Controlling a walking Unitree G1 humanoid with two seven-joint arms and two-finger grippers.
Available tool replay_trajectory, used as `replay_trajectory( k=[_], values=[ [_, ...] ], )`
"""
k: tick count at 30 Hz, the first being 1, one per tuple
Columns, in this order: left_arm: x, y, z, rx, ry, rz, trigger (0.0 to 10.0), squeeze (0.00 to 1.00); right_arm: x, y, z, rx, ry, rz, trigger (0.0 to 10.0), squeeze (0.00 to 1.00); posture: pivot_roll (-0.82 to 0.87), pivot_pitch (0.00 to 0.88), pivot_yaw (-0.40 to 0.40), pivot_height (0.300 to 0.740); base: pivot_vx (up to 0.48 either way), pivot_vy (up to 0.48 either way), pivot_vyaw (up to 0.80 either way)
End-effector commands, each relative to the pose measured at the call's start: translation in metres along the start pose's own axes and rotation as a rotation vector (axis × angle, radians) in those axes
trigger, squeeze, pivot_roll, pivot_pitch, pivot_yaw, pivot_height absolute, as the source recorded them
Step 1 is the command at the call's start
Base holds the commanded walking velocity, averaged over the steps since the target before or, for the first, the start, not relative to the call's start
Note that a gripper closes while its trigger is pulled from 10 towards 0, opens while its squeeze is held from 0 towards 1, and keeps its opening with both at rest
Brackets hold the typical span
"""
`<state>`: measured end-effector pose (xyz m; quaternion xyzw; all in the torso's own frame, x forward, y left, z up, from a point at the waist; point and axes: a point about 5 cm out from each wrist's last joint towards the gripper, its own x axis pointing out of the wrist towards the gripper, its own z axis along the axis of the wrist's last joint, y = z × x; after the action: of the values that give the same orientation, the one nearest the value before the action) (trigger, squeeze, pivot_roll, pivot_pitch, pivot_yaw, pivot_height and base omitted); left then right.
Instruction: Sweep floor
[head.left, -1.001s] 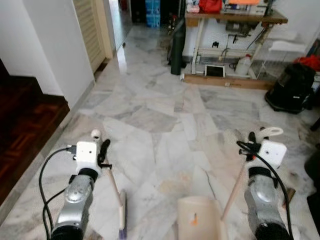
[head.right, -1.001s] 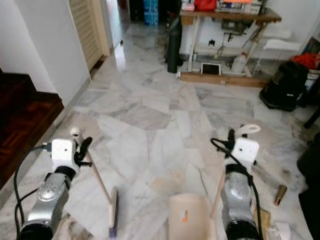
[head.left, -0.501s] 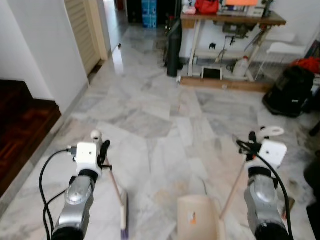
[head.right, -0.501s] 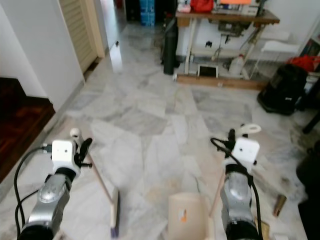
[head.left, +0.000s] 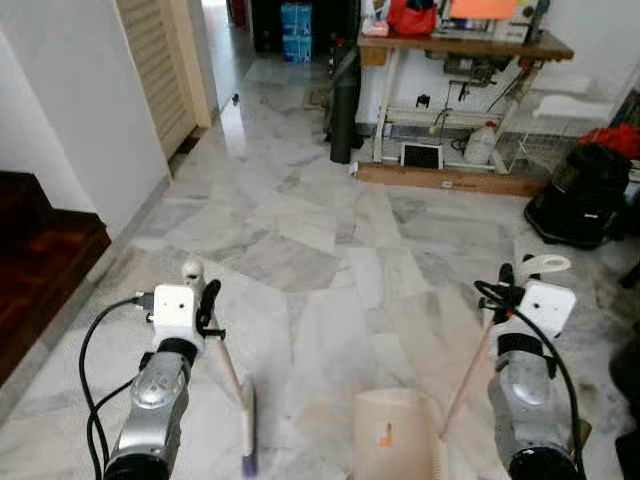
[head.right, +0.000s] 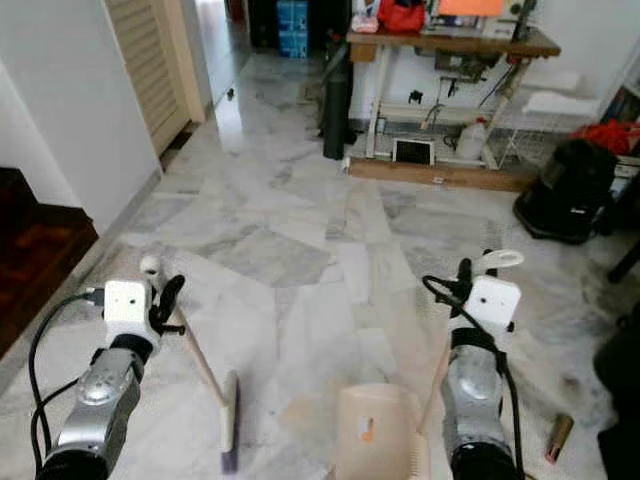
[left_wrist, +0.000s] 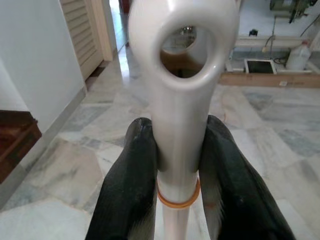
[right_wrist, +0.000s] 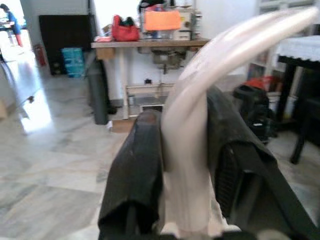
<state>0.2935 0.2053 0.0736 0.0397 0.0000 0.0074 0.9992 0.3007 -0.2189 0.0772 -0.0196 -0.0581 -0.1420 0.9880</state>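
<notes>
left eye view: left gripper clamping broom handle, right gripper clamping dustpan handle; broom head lying just left of the pan, shafts slanting inward.

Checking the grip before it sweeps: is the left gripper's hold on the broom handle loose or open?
No, the left gripper has both fingers pressed against the broom handle.

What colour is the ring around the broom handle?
Orange ring, clearest in the left wrist view.
</notes>
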Motion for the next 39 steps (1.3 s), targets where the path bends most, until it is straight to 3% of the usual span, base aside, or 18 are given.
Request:
replay_trajectory(
  k=[1,12,39],
  values=[
    [0.0059,-0.0023,0.0143,0.025,-0.058,-0.011,10.0,0.0,0.0028,-0.0069,0.0076,0.016,-0.037,-0.028,10.0,0.0,0.0,0.0,0.005,0.74,0.0,0.0,0.0],
    [0.0071,-0.0039,0.0143,0.019,-0.052,-0.022,10.0,0.0,0.0018,-0.0075,0.0073,0.021,-0.032,-0.031,10.0,0.0,0.0,0.0,0.01,0.74,0.0,0.0,0.0],
    [0.005,-0.0045,0.0141,0.023,-0.057,-0.017,10.0,0.0,0.0036,-0.006,0.0083,0.015,-0.022,-0.011,10.0,0.0,0.0,0.0,0.003,0.74,0.0,-0.031,-0.78]
  ],
)
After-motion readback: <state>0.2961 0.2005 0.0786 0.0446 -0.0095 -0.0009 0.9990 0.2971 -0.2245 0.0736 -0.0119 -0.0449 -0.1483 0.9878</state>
